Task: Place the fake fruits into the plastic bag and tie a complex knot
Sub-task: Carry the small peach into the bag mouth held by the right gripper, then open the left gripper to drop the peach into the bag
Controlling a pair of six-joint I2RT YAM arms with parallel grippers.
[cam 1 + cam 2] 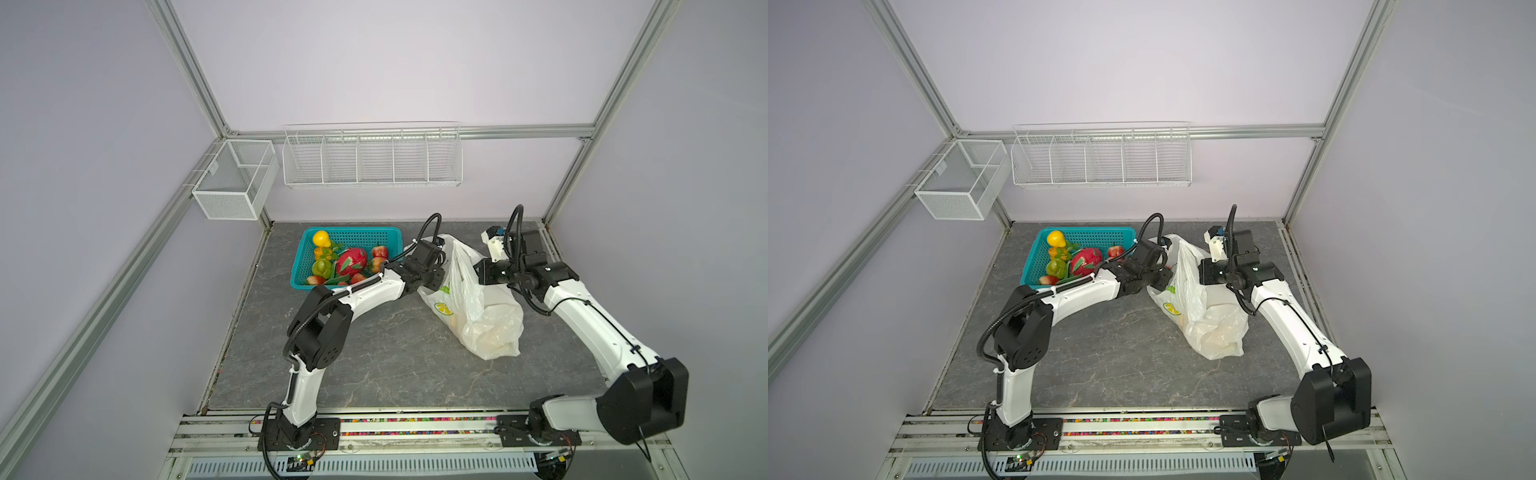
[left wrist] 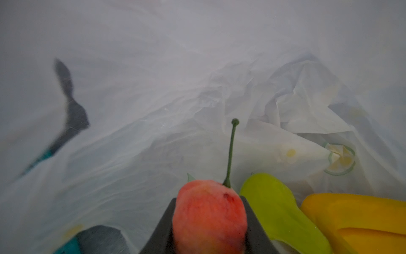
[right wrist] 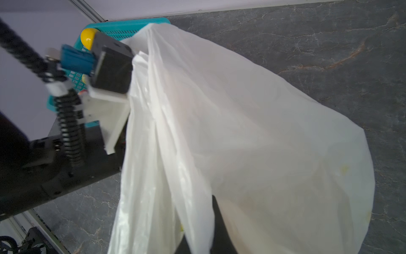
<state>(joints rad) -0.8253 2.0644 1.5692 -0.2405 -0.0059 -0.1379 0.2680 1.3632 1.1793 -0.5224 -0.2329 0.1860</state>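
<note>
Red apple (image 2: 208, 215) clamped in left gripper (image 2: 208, 239), inside plastic bag (image 1: 478, 316) beside bagged green fruit (image 2: 279, 209) and yellow fruit (image 2: 356, 220); right gripper (image 3: 198, 228) pinching bag's plastic. Dragon fruit (image 1: 352, 261) and others waiting in far-left teal basket (image 1: 361, 237); tying not yet begun.

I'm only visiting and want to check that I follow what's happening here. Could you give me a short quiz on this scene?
1. True or false: the left gripper is empty inside the plastic bag.
2. Where does the pink dragon fruit lie? A) in the bag B) in the teal basket C) in the right gripper
3. What is the right gripper shut on?

Key: 1. False, it grips a red fruit. 2. B. 3. The plastic bag.
</note>
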